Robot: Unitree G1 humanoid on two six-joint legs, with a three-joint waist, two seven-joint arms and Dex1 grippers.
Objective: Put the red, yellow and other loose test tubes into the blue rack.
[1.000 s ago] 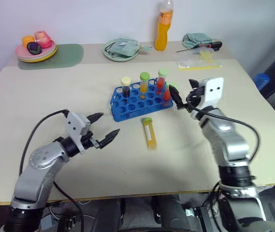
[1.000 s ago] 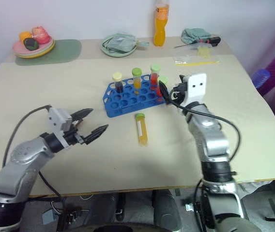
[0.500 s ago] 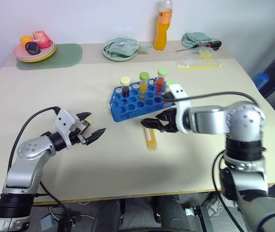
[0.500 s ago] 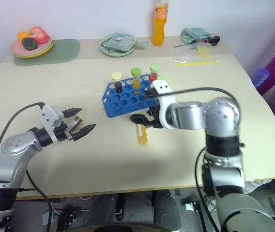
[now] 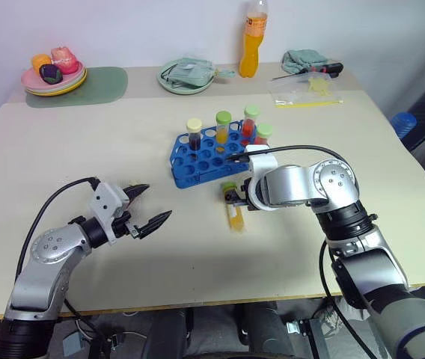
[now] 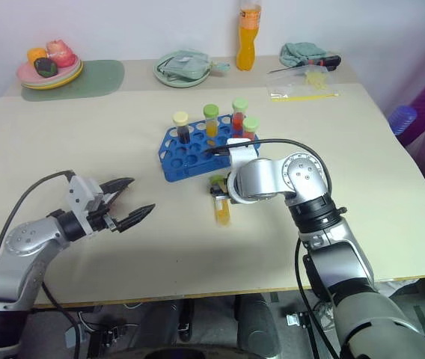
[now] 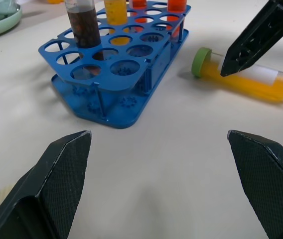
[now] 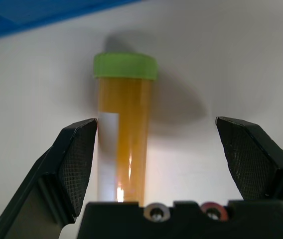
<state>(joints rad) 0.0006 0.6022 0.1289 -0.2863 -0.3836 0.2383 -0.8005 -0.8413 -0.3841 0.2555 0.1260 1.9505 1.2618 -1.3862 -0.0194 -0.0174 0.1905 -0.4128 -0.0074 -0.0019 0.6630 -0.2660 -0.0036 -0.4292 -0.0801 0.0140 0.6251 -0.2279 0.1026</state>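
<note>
Risk first: closing off-centre and rolling the tube away. Hovering just above a loose test tube [image 5: 232, 209] (yellow liquid, green cap), lying flat on the desk [image 5: 347, 134] just in front of the blue rack [image 5: 212, 153], cap end pointing toward the rack. Spreading the right gripper [image 8: 156, 124] wide open and empty, straddling the tube across its width, but sitting much closer to one finger [image 8: 76, 159] than to the other. Probably touching with that finger first on closing, so likely nudging a round, smooth tube sideways along the desk instead of pinching it.

Coming down so near the rack, also risking a knock against the tubes standing in it: the brown one [image 5: 194, 134], the yellow one [image 5: 222, 127] and two red ones [image 5: 251, 122] (all upright for now). Bumping the rack itself looking possible too, given its light plastic build and the arm's cable trailing right over its near edge.

Pinching close to the cap probably leaving the long body hanging and swinging while tipping upright, so threatening a slip or a missed hole. Pressing too low risking black fingertips scraping the desk and stalling before closing.

Keeping the left gripper [image 5: 155, 202] open and empty as well, well to the left of the rack and in front of it, pointing toward the rack, just over a small brownish thing lying on the desk and posing little hazard.
</note>
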